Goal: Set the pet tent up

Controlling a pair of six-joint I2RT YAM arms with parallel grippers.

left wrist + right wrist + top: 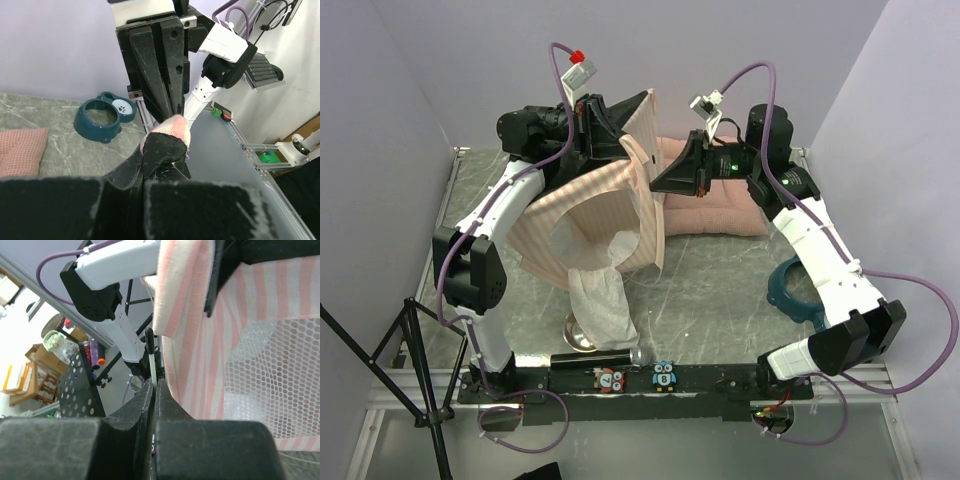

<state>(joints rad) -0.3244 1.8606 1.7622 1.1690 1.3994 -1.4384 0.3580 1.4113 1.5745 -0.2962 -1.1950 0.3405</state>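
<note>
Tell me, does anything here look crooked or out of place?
Yes. The tent is not standing: it sags lopsided, and its white mesh spills out of the round opening onto the table by a metal bowl.

The walls [620, 60] around the table [720, 290] are pale purple and plain. The table has a grey top with thin white lines on it, like stone. A silver metal rail [650, 408] runs along its near edge. A black tripod [412, 320] stands by the near corner. In the left wrist view, a dark keyboard [262, 70] lies on something white past the table. In the right wrist view the room behind is bright, with brown cardboard boxes [42, 357], a light wooden frame [27, 385] and a black panel [75, 395] full of round holes.
</note>
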